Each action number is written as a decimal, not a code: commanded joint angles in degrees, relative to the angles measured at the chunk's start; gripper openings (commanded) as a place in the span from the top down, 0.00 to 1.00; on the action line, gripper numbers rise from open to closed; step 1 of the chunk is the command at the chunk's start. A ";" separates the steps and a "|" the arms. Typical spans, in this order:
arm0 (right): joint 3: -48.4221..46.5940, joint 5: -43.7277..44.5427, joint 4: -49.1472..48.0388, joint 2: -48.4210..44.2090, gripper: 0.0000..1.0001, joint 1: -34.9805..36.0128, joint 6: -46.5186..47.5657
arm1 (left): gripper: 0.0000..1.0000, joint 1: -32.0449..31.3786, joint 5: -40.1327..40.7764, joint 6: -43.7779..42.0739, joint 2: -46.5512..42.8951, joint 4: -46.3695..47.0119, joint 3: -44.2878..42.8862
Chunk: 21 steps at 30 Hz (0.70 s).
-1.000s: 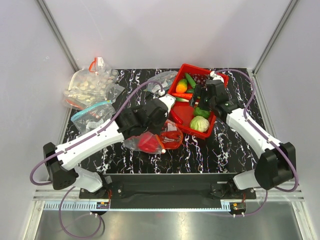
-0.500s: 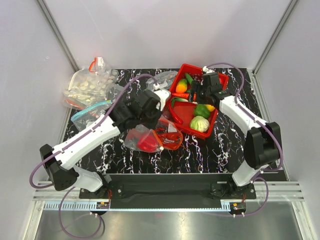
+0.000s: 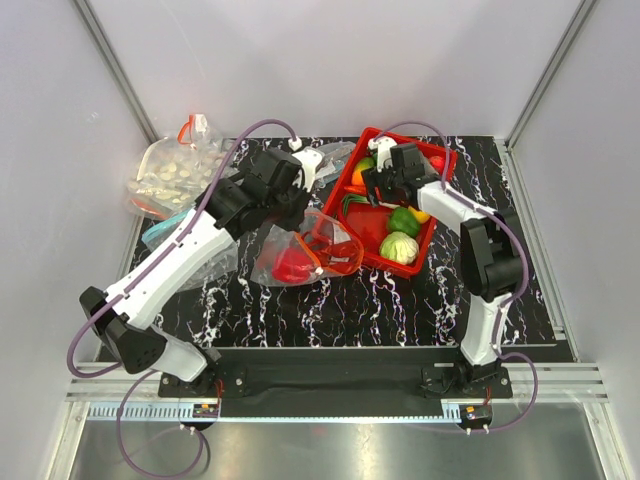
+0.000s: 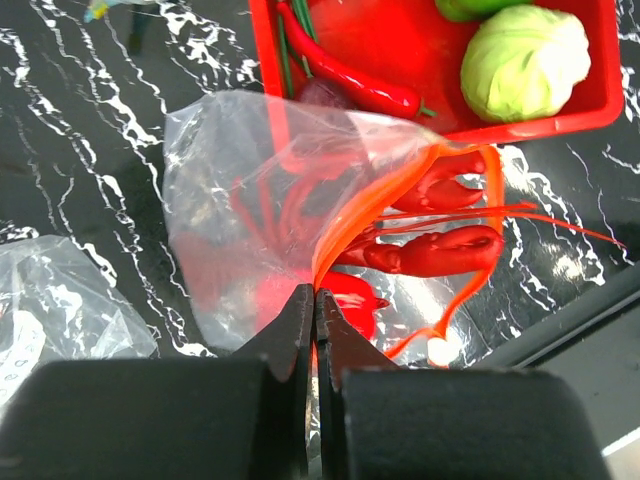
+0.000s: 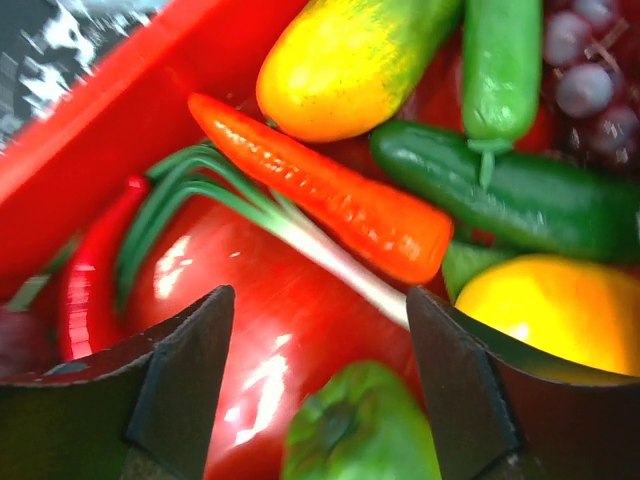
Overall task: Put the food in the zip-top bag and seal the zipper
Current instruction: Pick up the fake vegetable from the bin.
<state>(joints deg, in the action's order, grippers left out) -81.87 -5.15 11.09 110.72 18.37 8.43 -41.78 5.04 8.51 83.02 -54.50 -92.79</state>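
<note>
My left gripper is shut on the red-orange zipper of the zip-top bag and holds its mouth up beside the red tray. In the top view this gripper hangs over the bag. A red lobster and a red pepper lie inside the bag. My right gripper is open low over the tray, above its red floor and a green pepper. Just ahead lie an orange carrot, a spring onion, a cucumber and a red chilli.
A pale green cabbage sits at the tray's near end. A bag of pale round pieces and a clear bag with a teal-blue strip lie at the far left. Another clear bag lies to the left of the tray's back part.
My left arm has swung back and left, drawing the bag's mouth up with it. The right gripper has moved toward the tray's back-left corner and dropped close over the carrot, its jaws narrowing slightly.
</note>
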 commanded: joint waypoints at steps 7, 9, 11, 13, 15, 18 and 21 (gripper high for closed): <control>-9.63 -2.41 2.27 9.60 0.16 -1.49 16.53 | 1.00 1.61 -2.93 -2.10 -1.55 3.34 -1.07; -10.15 -1.02 2.18 11.18 0.14 -1.50 18.28 | 1.00 1.96 -3.37 -2.01 -1.72 3.52 -1.07; -12.78 1.53 3.58 12.76 0.14 -1.50 19.08 | 1.00 2.05 -3.19 -2.27 -1.72 3.87 -1.16; -14.11 2.60 3.24 14.70 0.14 -1.41 19.61 | 1.00 2.40 -3.10 -2.19 -1.72 4.05 -1.16; -14.28 1.55 3.06 15.32 0.13 -1.50 20.57 | 1.00 2.93 -2.93 -2.19 -1.64 4.05 -1.25; -17.62 -0.39 6.65 17.85 0.13 -1.41 20.84 | 1.00 3.46 -3.10 -1.92 -1.81 4.31 -0.99; -21.05 -2.06 11.05 19.97 0.26 -1.41 20.40 | 1.00 3.63 -3.81 -1.75 -1.81 4.49 -0.72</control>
<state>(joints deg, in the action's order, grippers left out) -99.44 -5.78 17.82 128.33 17.12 27.49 -38.61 2.92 7.29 83.29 -54.24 -92.79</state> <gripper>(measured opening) 0.762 0.012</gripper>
